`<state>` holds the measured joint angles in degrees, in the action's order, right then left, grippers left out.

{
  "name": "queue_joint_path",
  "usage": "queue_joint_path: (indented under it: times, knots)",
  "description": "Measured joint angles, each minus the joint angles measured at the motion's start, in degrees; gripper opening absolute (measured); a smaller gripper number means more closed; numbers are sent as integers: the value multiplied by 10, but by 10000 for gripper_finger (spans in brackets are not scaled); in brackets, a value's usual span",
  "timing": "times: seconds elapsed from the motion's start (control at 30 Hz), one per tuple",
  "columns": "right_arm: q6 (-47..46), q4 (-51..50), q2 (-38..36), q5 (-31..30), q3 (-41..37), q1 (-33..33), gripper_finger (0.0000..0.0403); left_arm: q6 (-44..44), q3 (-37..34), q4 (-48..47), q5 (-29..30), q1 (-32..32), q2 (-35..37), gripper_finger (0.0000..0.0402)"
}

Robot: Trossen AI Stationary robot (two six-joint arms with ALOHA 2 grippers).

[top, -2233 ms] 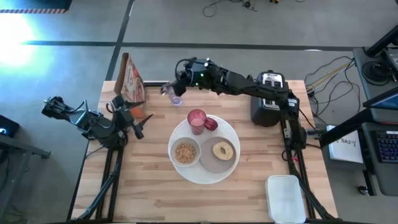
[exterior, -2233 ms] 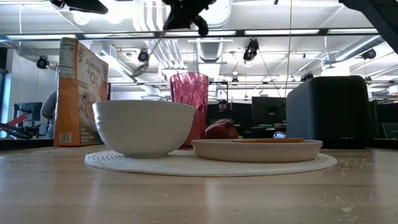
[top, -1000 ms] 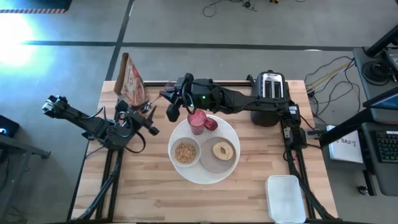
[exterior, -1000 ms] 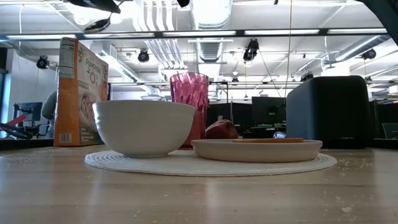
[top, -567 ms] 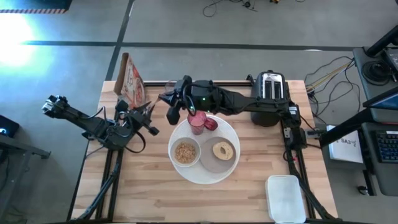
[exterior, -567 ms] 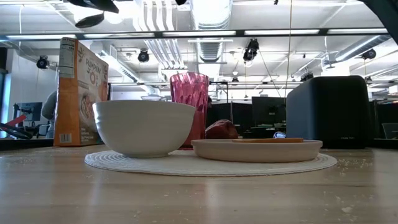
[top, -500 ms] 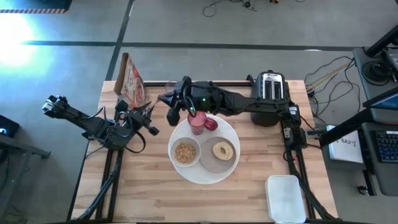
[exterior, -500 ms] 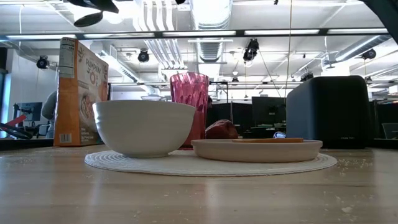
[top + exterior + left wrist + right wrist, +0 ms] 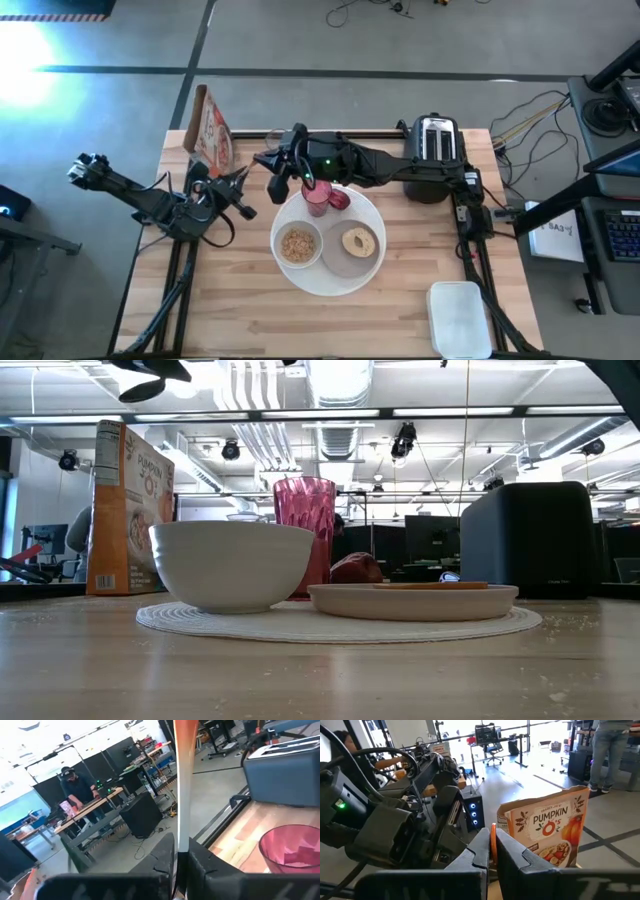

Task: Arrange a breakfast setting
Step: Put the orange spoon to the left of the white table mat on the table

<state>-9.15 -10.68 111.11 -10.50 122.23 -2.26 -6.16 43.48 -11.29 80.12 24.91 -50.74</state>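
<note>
Spoon [image 9: 184, 780] is up in the air right now, over the back-left part of the tabletop, just off the back-left rim of the white placemat [image 9: 378, 225] and between the cereal box [image 9: 210, 130] and the pink tumbler [image 9: 316, 194]. Both arms are crowded onto it. The left gripper [image 9: 240, 192] has its fingers pinched tight on the orange handle, which runs straight out past its fingertips. The right gripper [image 9: 272, 175] looks closed on a thin orange sliver of the same thing, so I'd call this mid-handoff, but I can't say who's giving and who's taking. Already on the mat: bowl [image 9: 298, 245] with cereal front-left, grey plate [image 9: 335, 262] with the bagel [image 9: 358, 241] front-right, tumbler and the little red fruit [image 9: 339, 199] at the back. What matters next is that the mat lies toward the table's right and front from the spoon, and the right gripper is the one on that side, well clear of the tumbler. My guess is the spoon ends up beside the bowl, and whoever carries it has to avoid knocking that tumbler.
</note>
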Motion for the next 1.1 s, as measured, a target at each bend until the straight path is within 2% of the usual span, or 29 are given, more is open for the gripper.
queue_joint_path:
  times: [0.2,0.37,0.5,0.73,0.9,0.97,1.1]
  knots:
    - [1,-1,0,0,0,0,9,-14,0,13,-18,0,2,1]
    - [1,-40,-5,-1,1,-2,21,-19,0,14,-29,0,8,1]
    - [1,-85,-12,0,1,-5,52,-19,-1,16,-52,0,20,0]
    - [2,-149,-22,2,0,-5,122,-14,0,22,-49,0,39,0]
    - [-1,-209,-33,0,0,-5,153,-21,0,14,-60,0,54,0]
    - [-2,-244,-35,0,0,-5,160,-22,0,-7,-88,0,60,0]
    - [-2,-314,-51,0,0,-8,161,-17,0,-35,-185,-1,73,0]
